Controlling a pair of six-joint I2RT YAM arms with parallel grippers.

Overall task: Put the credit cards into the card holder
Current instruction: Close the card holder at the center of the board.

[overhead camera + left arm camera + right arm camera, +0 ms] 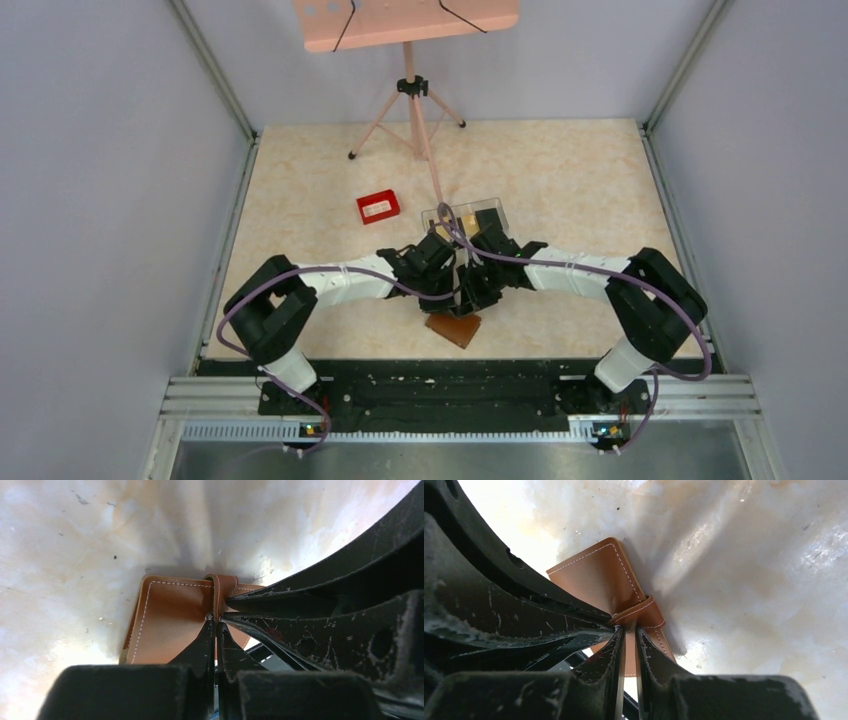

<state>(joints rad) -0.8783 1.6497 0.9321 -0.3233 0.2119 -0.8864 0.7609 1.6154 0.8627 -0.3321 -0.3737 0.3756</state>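
From above, we see both arms reaching inward until the left gripper (450,292) and the right gripper (472,292) meet over the near middle of the table (580,180). The card holder (455,329) lies flat under them, a small brown-orange rectangle poking out at 6 o'clock from the fingertips. A red tray (378,206) sits at 10 o'clock from the grippers and a clear box (470,214) at 12 o'clock, just beyond them. From this height we cannot tell how the jaws stand.

In the left wrist view, the card holder (170,615) shows a smooth tan leather face with white stitching along its edges and a rounded corner at 10 o'clock. A narrow stitched strap (219,587) loops over its far edge. The left gripper (216,624) has its jaws pressed together, tips at the strap's foot; we cannot tell whether leather is caught between them. The right gripper (226,606) comes in from 3 o'clock, its tips on the strap.

In the right wrist view, the holder (596,575) fans out toward 11 o'clock. The right gripper (629,630) is slightly open at the strap (641,612), with tan leather showing in the slim gap between its fingers.
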